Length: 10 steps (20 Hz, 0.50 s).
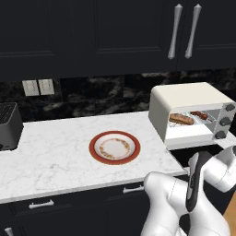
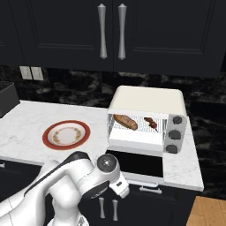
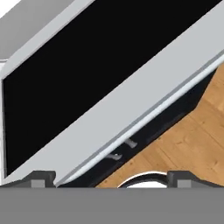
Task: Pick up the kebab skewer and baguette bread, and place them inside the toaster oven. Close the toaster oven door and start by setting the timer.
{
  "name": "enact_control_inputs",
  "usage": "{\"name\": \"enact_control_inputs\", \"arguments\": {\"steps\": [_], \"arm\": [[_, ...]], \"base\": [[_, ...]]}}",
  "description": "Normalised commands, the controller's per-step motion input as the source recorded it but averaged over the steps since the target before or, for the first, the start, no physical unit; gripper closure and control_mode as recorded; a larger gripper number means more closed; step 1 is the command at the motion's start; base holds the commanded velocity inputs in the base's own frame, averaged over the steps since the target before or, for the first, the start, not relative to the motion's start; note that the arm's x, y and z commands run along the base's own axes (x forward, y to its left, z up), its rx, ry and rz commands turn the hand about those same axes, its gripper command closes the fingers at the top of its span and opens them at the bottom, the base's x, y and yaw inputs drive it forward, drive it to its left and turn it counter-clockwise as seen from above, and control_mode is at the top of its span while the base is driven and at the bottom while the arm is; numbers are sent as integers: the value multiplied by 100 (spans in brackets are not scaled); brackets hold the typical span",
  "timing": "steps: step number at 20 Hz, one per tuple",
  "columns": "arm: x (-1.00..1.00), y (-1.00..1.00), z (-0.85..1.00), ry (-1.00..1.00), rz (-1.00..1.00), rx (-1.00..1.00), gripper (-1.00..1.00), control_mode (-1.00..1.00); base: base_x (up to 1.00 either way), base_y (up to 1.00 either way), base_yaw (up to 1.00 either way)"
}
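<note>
The toaster oven (image 2: 148, 121) stands on the counter (image 1: 55, 156) with its door (image 2: 134, 164) dropped open and flat. Inside, on the rack, the baguette (image 2: 125, 122) lies to the left and the kebab skewer (image 2: 151, 123) to the right, apart from each other. Left of the oven, the red-rimmed plate (image 1: 115, 147) holds nothing. The hand view adds the door's dark glass up close, plus wooden floor (image 3: 192, 135) beneath; the gripper (image 3: 111, 178) there has its fingers spread wide, holding nothing.

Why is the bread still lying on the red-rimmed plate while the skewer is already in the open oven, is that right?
Not quite. The plate holds nothing; the baguette bread lies on the rack inside the open toaster oven, left of the kebab skewer. The right base view shows it.
</note>
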Motion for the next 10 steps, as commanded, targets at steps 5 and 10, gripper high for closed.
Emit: {"name": "enact_control_inputs", "arguments": {"steps": [5, 10], "arm": [[0, 3, -40, 6, 22, -11, -100, -100], [-2, 0, -58, 3, 17, -12, -100, -100]], "base": [[0, 0, 0], [0, 0, 0]]}}
